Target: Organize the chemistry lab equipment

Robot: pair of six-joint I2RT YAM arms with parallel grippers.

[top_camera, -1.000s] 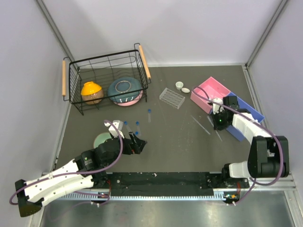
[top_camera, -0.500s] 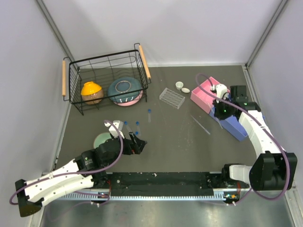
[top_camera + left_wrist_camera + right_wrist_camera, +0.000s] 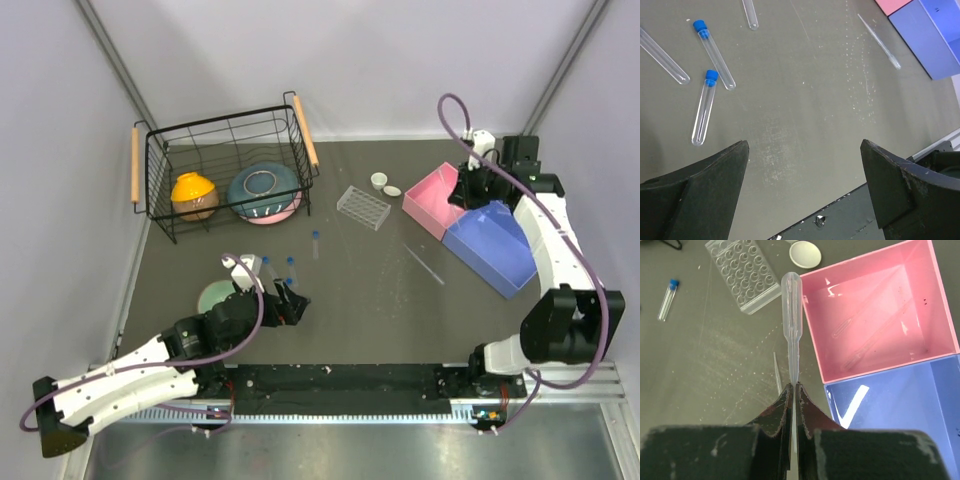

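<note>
My right gripper point(image 3: 794, 385) is shut on the thin stem of a clear pipette point(image 3: 790, 315), whose bulb points ahead past the pink bin's point(image 3: 840, 290) left corner. Two pipettes lie inside that bin. In the top view the right gripper point(image 3: 472, 183) hangs over the pink bin point(image 3: 432, 203). Another pipette point(image 3: 424, 263) lies on the table. The clear tube rack point(image 3: 363, 207) and two white cups point(image 3: 379, 181) sit left of the bin. Blue-capped tubes point(image 3: 714, 54) lie ahead of my left gripper point(image 3: 804, 150), which is open and empty, low at the front left point(image 3: 290, 305).
A blue bin point(image 3: 490, 245) adjoins the pink one at the right. The black wire basket point(image 3: 220, 118) at the back left holds an orange bowl point(image 3: 194, 195) and a blue bowl point(image 3: 264, 190). A green bowl point(image 3: 215, 297) lies partly under the left arm.
My right arm has risen and swung back from the blue bin to over the pink bin, carrying the pipette. The left arm has not moved.
</note>
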